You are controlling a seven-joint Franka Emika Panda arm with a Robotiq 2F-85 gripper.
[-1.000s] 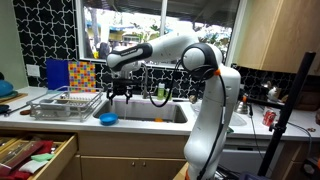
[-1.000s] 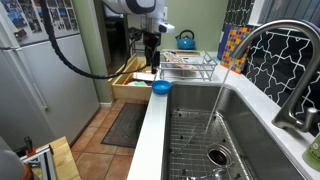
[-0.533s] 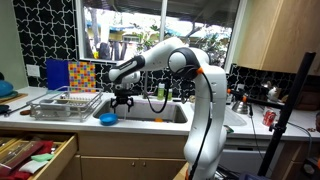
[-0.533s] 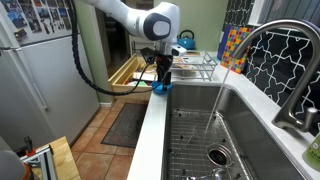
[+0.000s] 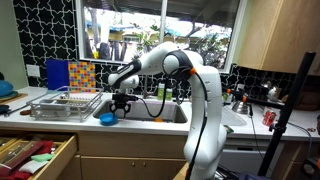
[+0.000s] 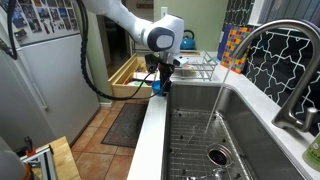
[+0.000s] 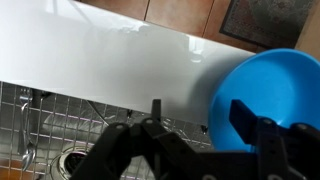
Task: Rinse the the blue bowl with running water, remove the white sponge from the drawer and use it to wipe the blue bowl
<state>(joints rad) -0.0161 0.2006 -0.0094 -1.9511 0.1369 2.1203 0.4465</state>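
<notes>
**Gripper over the blue bowl at the sink's front rim**

The gripper hangs low with its fingers spread wide, one finger over the blue bowl; whether it touches cannot be told. The bowl sits on the white counter strip in front of the sink, where water runs from the faucet. The wire dish rack stands just beside it. The drawer below is pulled open, holding red and green items.
</notes>
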